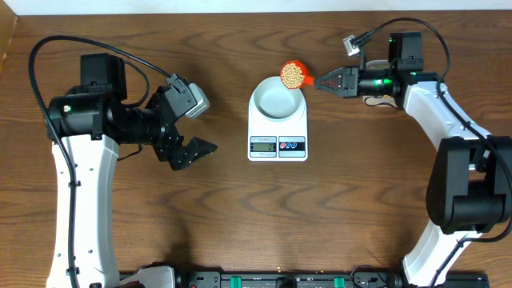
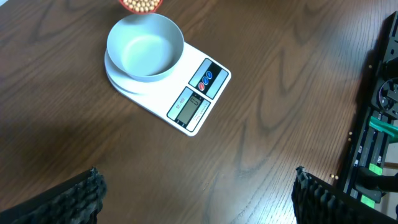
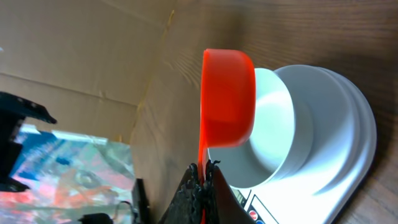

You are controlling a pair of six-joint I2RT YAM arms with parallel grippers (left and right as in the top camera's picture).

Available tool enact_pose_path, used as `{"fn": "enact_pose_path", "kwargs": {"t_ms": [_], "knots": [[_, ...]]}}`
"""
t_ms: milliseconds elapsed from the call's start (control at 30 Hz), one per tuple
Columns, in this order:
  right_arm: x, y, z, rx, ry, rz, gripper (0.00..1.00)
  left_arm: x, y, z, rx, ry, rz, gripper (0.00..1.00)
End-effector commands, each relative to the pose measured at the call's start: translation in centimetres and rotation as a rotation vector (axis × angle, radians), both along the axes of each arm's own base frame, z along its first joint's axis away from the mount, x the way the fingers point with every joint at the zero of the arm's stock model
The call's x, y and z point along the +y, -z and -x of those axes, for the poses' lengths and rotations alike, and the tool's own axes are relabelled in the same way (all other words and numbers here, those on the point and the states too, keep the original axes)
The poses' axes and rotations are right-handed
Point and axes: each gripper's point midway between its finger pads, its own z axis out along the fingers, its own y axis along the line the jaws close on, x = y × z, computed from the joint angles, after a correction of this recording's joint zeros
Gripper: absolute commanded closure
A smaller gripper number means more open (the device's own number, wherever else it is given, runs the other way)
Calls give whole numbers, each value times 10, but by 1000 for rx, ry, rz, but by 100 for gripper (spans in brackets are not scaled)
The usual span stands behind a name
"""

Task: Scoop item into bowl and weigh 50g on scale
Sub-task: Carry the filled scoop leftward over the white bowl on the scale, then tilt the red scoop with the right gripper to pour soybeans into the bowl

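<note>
Orange scoop (image 3: 227, 93) of beans (image 1: 293, 76), pinched in my right hand (image 1: 322, 81), hangs at the rim of the bowl (image 1: 276, 102) on the scale (image 1: 277, 145), handle pointing back at that hand; left hand (image 1: 190, 126) gapes empty.

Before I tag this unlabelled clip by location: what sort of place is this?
Probably a robotics lab bench, not a kitchen: a left arm and a right arm stand at a wooden table, cardboard stands beyond its edge, and a scale carries a bowl.
</note>
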Motion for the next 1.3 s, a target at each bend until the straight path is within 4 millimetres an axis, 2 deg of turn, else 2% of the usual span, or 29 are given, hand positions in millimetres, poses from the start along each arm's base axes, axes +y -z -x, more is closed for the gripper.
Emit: {"fn": "enact_pose_path", "kwargs": {"t_ms": [0, 333, 767, 1267], "knots": [[7, 10, -2, -59, -6, 61, 99, 1, 2, 2, 6, 3, -3, 2], [16, 15, -1, -190, -55, 122, 99, 1, 2, 2, 7, 3, -3, 2], [16, 15, -1, -313, -99, 150, 99, 1, 2, 2, 7, 3, -3, 2], [15, 19, -4, -341, -98, 181, 99, 1, 2, 2, 7, 3, -3, 2]]}}
